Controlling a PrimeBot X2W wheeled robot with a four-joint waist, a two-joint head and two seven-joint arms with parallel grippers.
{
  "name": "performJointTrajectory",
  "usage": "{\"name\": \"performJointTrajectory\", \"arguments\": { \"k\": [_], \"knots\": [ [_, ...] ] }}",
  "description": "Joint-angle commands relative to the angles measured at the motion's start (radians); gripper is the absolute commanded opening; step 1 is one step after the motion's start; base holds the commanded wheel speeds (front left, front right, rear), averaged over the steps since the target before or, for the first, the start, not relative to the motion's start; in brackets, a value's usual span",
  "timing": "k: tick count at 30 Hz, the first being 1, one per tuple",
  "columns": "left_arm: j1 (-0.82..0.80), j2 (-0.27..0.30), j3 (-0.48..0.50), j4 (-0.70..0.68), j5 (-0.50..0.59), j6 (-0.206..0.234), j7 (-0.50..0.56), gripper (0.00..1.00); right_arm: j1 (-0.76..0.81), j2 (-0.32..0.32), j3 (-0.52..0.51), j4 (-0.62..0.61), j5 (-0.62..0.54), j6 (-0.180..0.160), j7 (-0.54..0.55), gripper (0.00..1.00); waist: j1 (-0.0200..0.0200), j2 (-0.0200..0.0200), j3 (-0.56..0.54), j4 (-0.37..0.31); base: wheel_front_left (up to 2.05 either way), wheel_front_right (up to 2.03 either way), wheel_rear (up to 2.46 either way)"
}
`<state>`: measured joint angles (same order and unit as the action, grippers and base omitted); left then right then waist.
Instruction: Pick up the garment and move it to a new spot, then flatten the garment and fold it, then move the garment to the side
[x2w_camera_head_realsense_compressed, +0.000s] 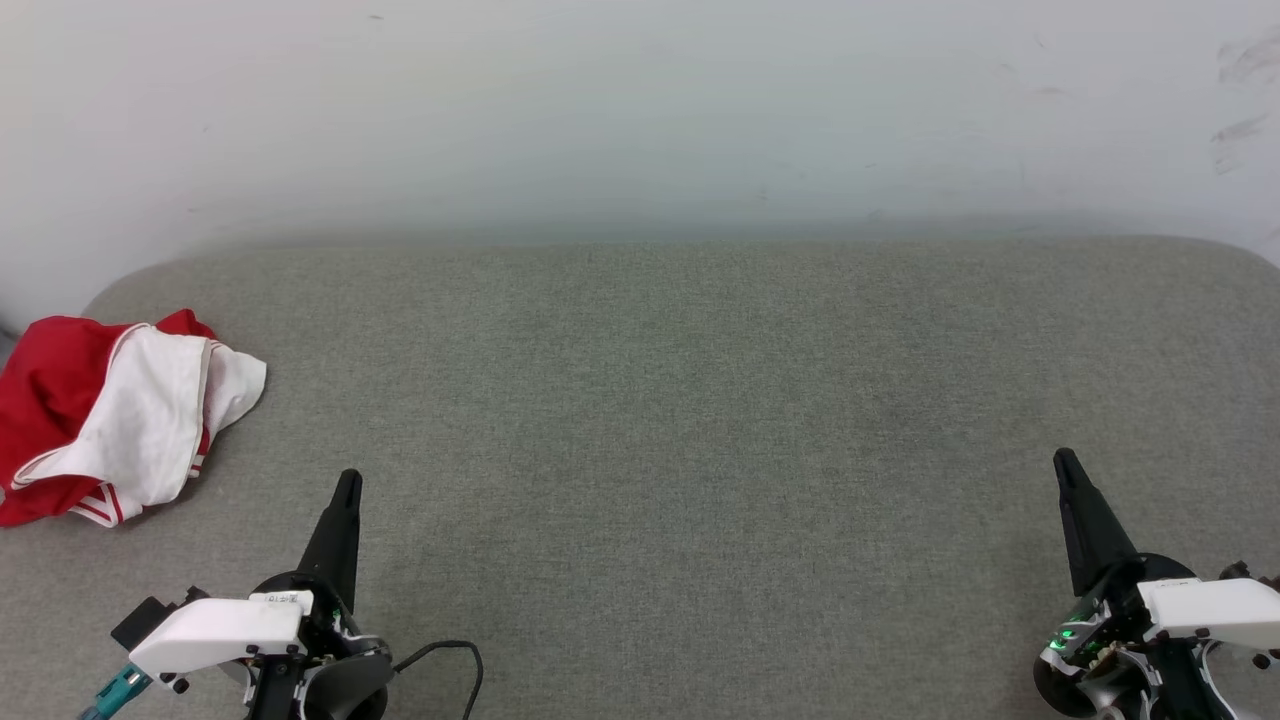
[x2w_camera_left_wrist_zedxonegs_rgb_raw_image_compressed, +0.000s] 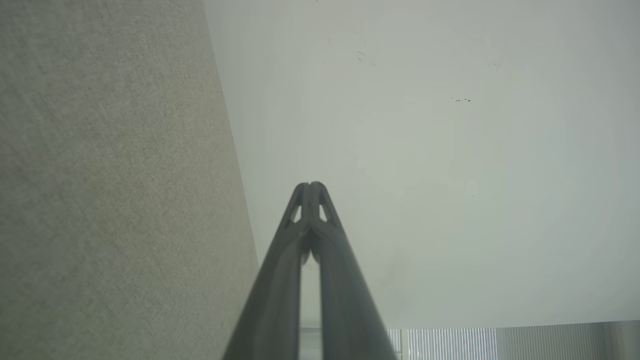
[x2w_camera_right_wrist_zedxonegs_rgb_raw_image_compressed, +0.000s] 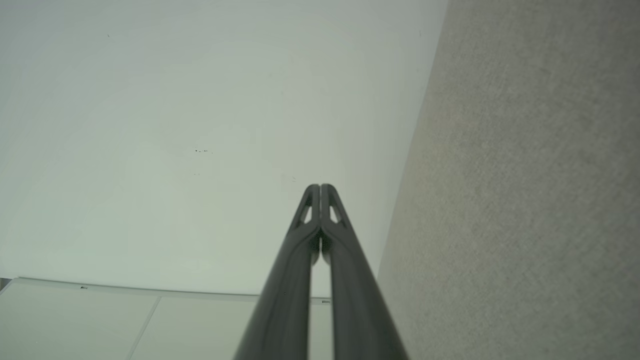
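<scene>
The garment (x2w_camera_head_realsense_compressed: 110, 410) lay crumpled at the left edge of the grey fabric surface (x2w_camera_head_realsense_compressed: 660, 420), toward its rounded far-left corner. Red cloth was bunched beneath a white sleeve, with striped trim showing on the near side. The woven grey top stretched wide and flat across to the right edge, where the far corner curved away too.

Behind it rose a pale wall (x2w_camera_head_realsense_compressed: 640, 110), smudged with dark scuffs at the upper right. The left gripper (x2w_camera_head_realsense_compressed: 347, 482) stood by the near edge, left of centre, jaws pressed together, fingers aimed at the wall. It was near the garment but apart from it. The right gripper (x2w_camera_head_realsense_compressed: 1064, 460) mirrored it toward the near-right corner, its tips meeting as well.

A black cable (x2w_camera_head_realsense_compressed: 470, 660) looped beside the left wrist. In the right wrist view, pale panels (x2w_camera_right_wrist_zedxonegs_rgb_raw_image_compressed: 100, 320) met the wall.
</scene>
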<state>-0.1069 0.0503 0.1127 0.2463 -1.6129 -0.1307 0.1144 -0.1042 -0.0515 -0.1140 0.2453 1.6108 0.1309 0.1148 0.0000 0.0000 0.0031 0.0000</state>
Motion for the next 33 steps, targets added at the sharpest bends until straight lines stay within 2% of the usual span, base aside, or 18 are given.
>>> {"name": "performJointTrajectory", "arguments": {
  "k": [1, 33],
  "knots": [
    [-0.007, 0.0, 0.003, -0.003, 0.004, -0.002, 0.0, 0.0, -0.015, 0.005, 0.001, 0.0, 0.0, -0.001, -0.002, 0.0, 0.0, 0.0, 0.0, 0.0, 0.0, 0.0, 0.0],
    [-0.007, 0.0, 0.003, -0.003, 0.004, -0.002, 0.0, 0.0, -0.015, 0.005, 0.001, 0.0, 0.0, -0.001, -0.002, 0.0, 0.0, 0.0, 0.0, 0.0, 0.0, 0.0, 0.0]
  ]
}}
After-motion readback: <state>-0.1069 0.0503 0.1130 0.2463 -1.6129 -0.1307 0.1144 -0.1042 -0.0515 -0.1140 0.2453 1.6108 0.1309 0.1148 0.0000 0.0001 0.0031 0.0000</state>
